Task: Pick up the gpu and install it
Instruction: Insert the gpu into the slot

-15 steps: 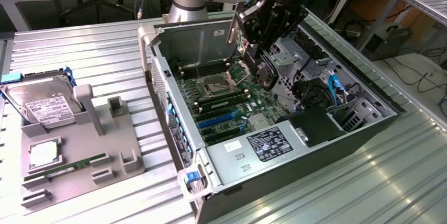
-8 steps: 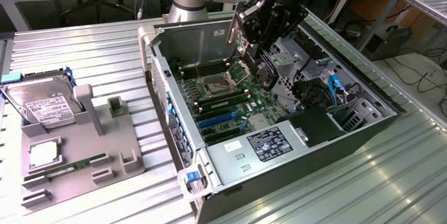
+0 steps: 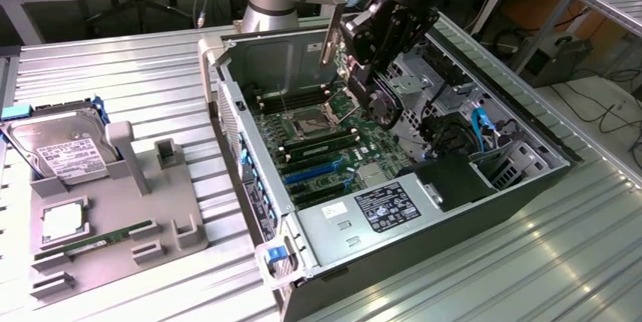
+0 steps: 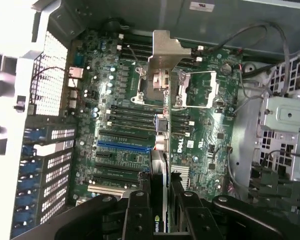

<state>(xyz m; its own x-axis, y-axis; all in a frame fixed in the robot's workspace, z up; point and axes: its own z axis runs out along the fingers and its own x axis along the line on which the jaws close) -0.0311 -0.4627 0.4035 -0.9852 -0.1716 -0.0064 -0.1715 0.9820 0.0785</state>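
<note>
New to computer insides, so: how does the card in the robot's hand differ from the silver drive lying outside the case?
The gpu is gripped on edge by the hand over the open case; the hard drive lies label-up outside it. The gpu is thin and dark; the hard drive is silver, white-labelled. Neither is installed.

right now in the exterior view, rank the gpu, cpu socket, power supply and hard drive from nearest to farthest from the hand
1. gpu: held in the hand, above the open case.
2. cpu socket: inside the case, under the hand.
3. power supply: inside the case, lower in the view.
4. hard drive: outside the case, exterior view's left.
</note>
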